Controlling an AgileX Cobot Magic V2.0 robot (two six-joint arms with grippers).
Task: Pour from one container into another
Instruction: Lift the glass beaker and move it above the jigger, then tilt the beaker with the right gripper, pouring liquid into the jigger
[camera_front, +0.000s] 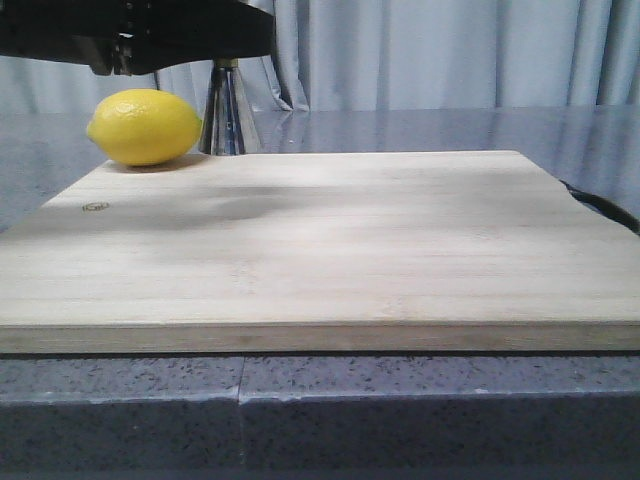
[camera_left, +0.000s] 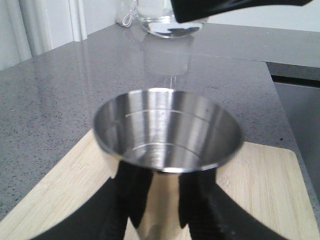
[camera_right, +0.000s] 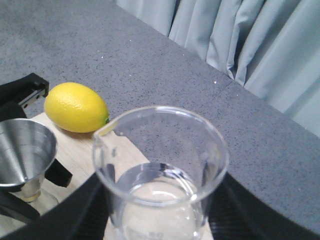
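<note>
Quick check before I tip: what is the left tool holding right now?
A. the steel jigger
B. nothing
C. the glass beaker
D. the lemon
A: in the left wrist view the left tool has its black fingers closed around the lower body of the steel jigger, while the glass beaker sits in the right tool and the lemon lies on the wooden board.
</note>
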